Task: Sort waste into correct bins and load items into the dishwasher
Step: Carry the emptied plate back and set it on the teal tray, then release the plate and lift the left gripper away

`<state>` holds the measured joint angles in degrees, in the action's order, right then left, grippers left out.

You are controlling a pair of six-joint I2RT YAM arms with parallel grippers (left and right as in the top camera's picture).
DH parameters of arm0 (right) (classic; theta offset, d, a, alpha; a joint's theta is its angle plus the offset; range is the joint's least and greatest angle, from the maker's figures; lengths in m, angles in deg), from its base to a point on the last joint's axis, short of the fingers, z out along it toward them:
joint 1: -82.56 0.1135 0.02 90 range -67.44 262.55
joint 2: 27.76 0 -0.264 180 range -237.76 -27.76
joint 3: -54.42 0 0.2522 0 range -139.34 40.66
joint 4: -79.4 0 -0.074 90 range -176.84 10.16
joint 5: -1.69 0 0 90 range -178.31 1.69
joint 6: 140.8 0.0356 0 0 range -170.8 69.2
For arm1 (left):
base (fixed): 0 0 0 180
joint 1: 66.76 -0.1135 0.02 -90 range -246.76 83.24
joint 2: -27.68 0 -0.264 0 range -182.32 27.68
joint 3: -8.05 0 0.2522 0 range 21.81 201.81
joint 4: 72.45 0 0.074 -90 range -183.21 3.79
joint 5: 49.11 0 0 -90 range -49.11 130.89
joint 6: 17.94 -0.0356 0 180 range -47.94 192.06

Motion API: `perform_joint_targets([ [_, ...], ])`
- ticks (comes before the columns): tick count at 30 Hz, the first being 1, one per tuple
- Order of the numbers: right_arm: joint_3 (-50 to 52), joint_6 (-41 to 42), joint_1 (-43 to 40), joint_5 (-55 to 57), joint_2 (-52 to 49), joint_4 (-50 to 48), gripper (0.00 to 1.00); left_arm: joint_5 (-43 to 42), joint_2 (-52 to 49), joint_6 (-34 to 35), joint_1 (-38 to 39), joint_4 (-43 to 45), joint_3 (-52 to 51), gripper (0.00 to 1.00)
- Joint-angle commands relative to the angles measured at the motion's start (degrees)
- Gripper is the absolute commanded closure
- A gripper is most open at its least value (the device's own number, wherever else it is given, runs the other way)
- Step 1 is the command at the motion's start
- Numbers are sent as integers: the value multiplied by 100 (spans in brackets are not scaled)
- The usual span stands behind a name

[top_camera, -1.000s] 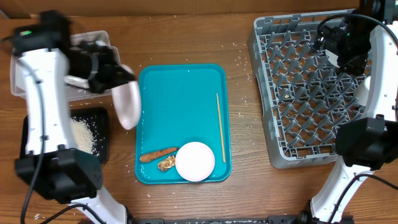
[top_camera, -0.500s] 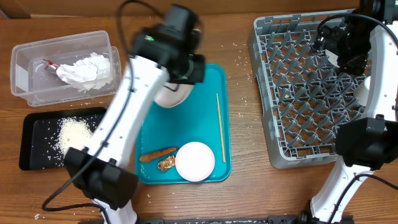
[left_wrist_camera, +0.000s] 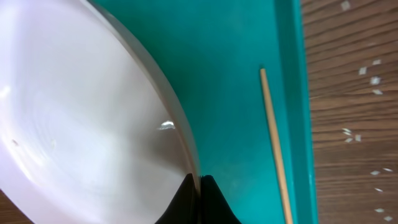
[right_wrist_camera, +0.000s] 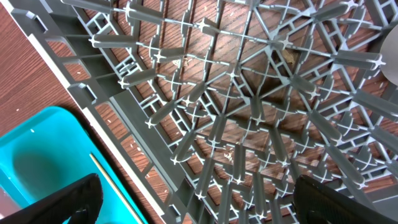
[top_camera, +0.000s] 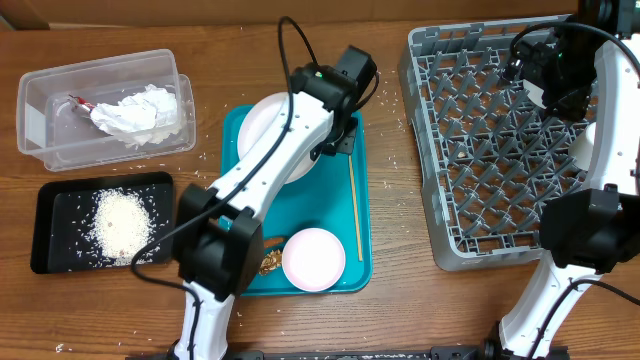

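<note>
while left gripper (left_wrist_camera: 198,194) pinches plate (left_wrist_camera: 81,124) — arm (top_camera: 272,158) swings right and lowers.

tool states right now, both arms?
Left tool: shut on the rim of the round white plate.
Right tool: open, empty, above the grey plastic lattice dish rack.

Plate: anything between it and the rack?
The chopstick and stray rice grains lie between plate and rack. The chopstick lies flat on the tray; the right gripper hangs open over the rack.
</note>
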<state>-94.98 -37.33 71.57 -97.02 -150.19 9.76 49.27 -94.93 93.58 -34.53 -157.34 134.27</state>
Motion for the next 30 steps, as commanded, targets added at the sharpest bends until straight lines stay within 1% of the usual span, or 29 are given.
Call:
perform_joint_targets([
  [1, -17, 4, -2, 33, 37, -26, 0, -13, -190, 151, -22, 28, -2, 96],
  [5, -17, 4, -2, 33, 37, -26, 0, -208, -407, 254, -22, 79, -2, 95],
  [6, -17, 4, -2, 33, 37, -26, 0, -240, -428, 256, -22, 79, -2, 93],
  [10, -17, 4, -2, 33, 37, -26, 0, -317, -446, 254, -22, 68, -2, 78],
  [13, -17, 4, -2, 33, 37, -26, 0, -417, -446, 254, -22, 57, -2, 62],
  [16, -17, 4, -2, 33, 37, -26, 0, -529, -444, 251, -42, -87, 57, 62],
  [18, -17, 4, -2, 33, 37, -26, 0, -531, -433, 254, -72, -297, 208, 63],
  [21, -17, 4, -2, 33, 37, -26, 0, -525, -424, 256, -149, -728, 660, 65],
  [27, -17, 9, -2, 28, 37, -50, 0, -496, -424, 319, -592, -1521, 2035, 66],
  [30, -17, 13, -2, 4, 37, -494, 0, -501, -424, 343, -1014, -1869, 2758, 64],
])
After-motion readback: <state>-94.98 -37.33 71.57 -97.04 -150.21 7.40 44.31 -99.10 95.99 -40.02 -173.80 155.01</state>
